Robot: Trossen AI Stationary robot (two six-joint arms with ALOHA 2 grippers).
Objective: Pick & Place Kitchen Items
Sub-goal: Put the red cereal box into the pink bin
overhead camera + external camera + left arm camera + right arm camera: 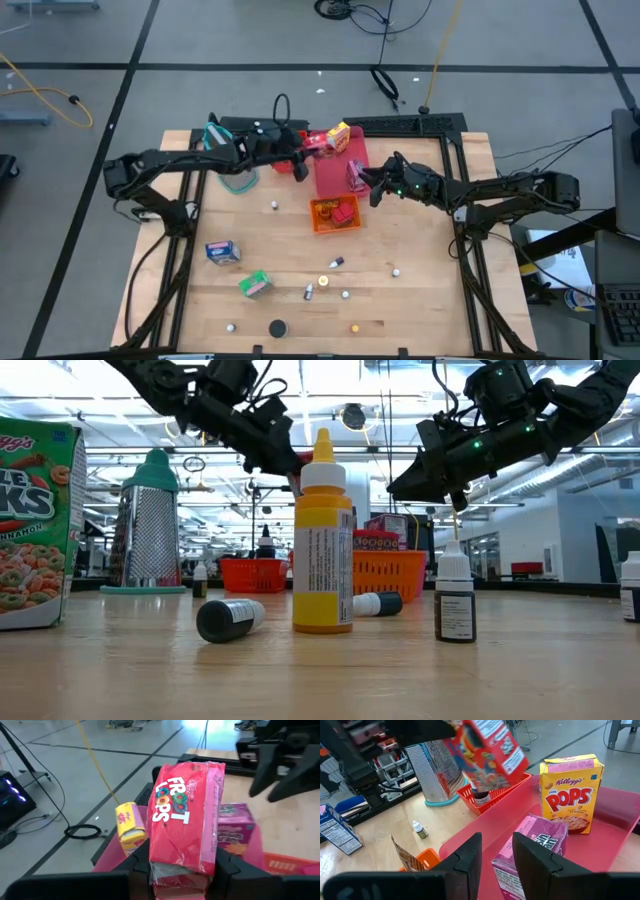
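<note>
One red Froot Loops cardboard box [187,815] sits clamped in the left gripper [182,870] above the pink tray [615,827]. Light and crushable, it's best held across its flat faces. Right gripper [496,852] hangs open and empty over the purple box [535,845].

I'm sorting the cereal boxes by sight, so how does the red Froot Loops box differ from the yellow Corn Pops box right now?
The Froot Loops box is red, clamped in the left gripper and held off the surface; the Corn Pops box is yellow and stands upright, ungripped, on the pink tray. The Froot Loops box looks larger. Both are single-serving cereal boxes.
</note>
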